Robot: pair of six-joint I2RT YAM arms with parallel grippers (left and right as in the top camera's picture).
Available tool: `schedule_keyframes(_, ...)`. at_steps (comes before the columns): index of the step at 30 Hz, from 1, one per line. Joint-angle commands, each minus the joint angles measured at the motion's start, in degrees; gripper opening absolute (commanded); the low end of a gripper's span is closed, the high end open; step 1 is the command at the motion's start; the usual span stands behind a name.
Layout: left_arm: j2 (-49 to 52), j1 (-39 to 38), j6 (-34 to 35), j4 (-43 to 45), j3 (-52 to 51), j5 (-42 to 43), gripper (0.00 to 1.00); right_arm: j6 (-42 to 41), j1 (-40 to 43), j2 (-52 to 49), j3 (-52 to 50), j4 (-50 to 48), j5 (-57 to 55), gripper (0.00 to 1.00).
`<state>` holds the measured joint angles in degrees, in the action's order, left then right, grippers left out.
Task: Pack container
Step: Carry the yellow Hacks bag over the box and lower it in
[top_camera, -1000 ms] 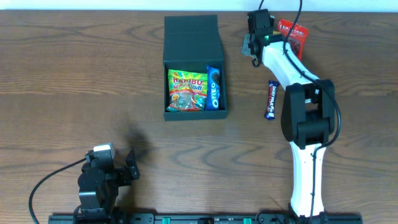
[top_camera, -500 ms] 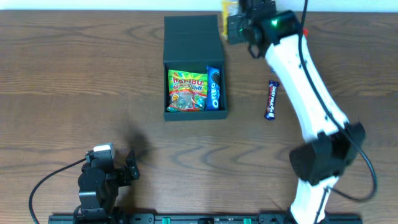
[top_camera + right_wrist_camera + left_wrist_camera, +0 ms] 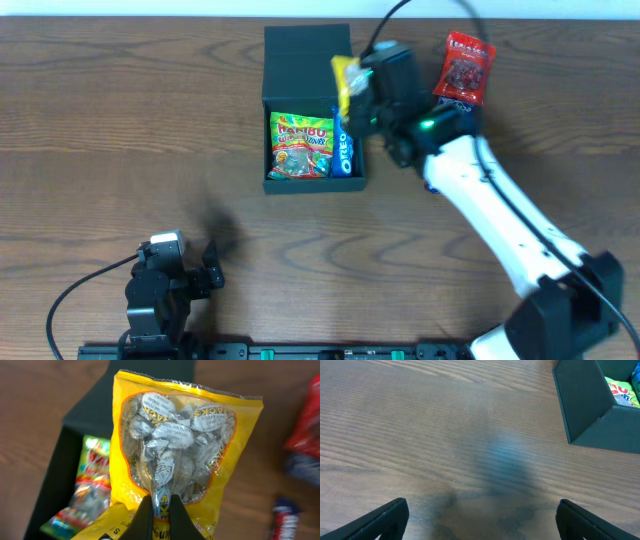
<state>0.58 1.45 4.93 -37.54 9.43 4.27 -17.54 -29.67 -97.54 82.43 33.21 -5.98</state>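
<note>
Dark brown wood-grain tabletop (image 3: 120,130) fills every view, and the dark teal-green cardboard box (image 3: 305,60) sits at its far middle, flap lid open. Above the box's right edge the right gripper (image 3: 161,502) pinches a yellow plastic bag of wrapped sweets (image 3: 175,445). Near the front edge, the left gripper (image 3: 482,517) is spread wide and empty.
</note>
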Motion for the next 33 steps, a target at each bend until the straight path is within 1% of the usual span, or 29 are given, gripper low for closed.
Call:
schedule_keyframes(1, -0.35, 0.28, 0.66, -0.35, -0.37, -0.42, 0.95, -4.9, -4.37, -3.58, 0.17, -2.6, 0.2, 0.01)
schedule_keyframes(6, -0.35, 0.28, 0.66, -0.35, -0.37, -0.39, 0.95, -10.75, -8.31, -10.91, 0.17, -6.08, -0.09, 0.01)
schedule_keyframes(10, -0.35, 0.28, 0.66, -0.35, -0.37, -0.42, 0.95, -14.8, -8.66, -14.1, 0.17, -8.13, -0.2, 0.01)
schedule_keyframes(19, -0.35, 0.28, 0.66, -0.35, -0.37, -0.42, 0.95, -14.8, -11.69, -20.98, 0.17, -13.51, -0.94, 0.02)
schedule_keyframes(24, -0.35, 0.28, 0.66, -0.35, -0.37, -0.42, 0.95, -14.78, -13.35, -24.92, 0.17, -13.94, -2.16, 0.01)
schedule_keyframes(25, -0.35, 0.28, 0.66, -0.35, -0.37, -0.42, 0.95, -14.73, -13.53, -24.98, 0.17, -13.97, -2.16, 0.03)
schedule_keyframes(27, -0.35, 0.28, 0.66, -0.35, -0.37, -0.42, 0.95, -14.56, -13.79, -24.9, 0.55, -14.32, -2.14, 0.27)
schedule_keyframes(28, -0.35, 0.28, 0.66, -0.35, -0.37, -0.42, 0.95, -14.53, -13.81, -24.81, 1.16, -13.99, -1.95, 0.36)
schedule_keyframes(29, -0.35, 0.28, 0.63, -0.35, -0.37, -0.42, 0.95, -14.49, -13.81, -24.5, 1.68, -13.57, -1.62, 0.51)
schedule_keyframes(30, -0.35, 0.28, 0.66, -0.35, -0.37, -0.42, 0.95, -13.73, -13.66, -23.85, 2.36, -12.92, -1.01, 0.62)
schedule_keyframes(33, -0.35, 0.28, 0.66, -0.35, -0.37, -0.42, 0.95, -9.86, -13.49, -20.37, 4.68, -10.88, -1.07, 0.7)
